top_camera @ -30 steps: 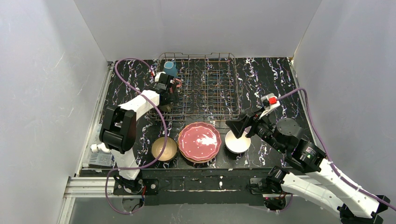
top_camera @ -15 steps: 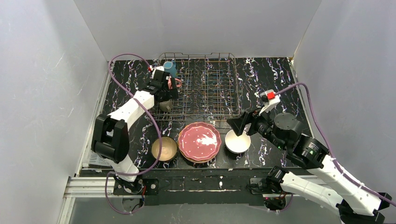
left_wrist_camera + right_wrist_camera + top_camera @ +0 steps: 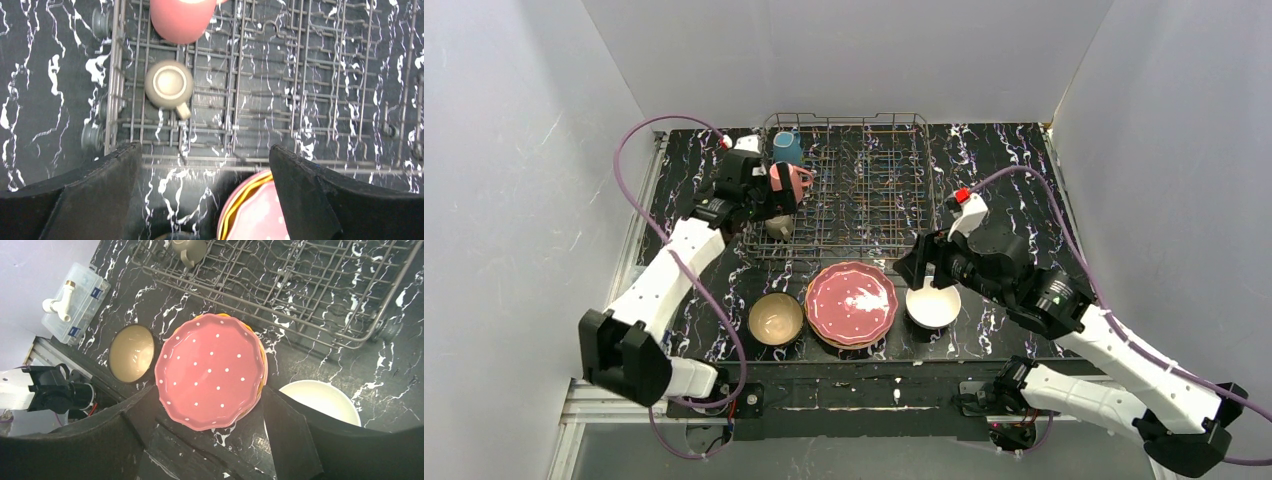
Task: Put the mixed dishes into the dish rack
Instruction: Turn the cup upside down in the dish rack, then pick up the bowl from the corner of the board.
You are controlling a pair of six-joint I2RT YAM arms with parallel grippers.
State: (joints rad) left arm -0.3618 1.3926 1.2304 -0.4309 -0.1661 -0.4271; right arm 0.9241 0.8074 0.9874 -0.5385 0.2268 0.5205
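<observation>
Your left gripper [image 3: 202, 152] is spread wide and empty, hovering over the near left corner of the rack [image 3: 864, 190]. Three mugs sit along the rack's left side. The teal mug [image 3: 789, 147] is in the back corner and the pink mug [image 3: 784, 180] is just in front of it. The olive mug [image 3: 169, 84] is upside down, nearest you.

Your right gripper [image 3: 921, 268] is also wide and holds nothing. It hangs high above the white bowl [image 3: 932, 305].

Three lots wait on the table [image 3: 1004, 170], in a row just in front of the rack. They are the tan bowl [image 3: 775, 318], a plate stack with the pink plate [image 3: 852, 303] over an orange plate [image 3: 226, 212], and the white bowl.

No plate or bowl is in the rack. The mugs look done, but the plates and bowls all remain, so well under half is loaded.
</observation>
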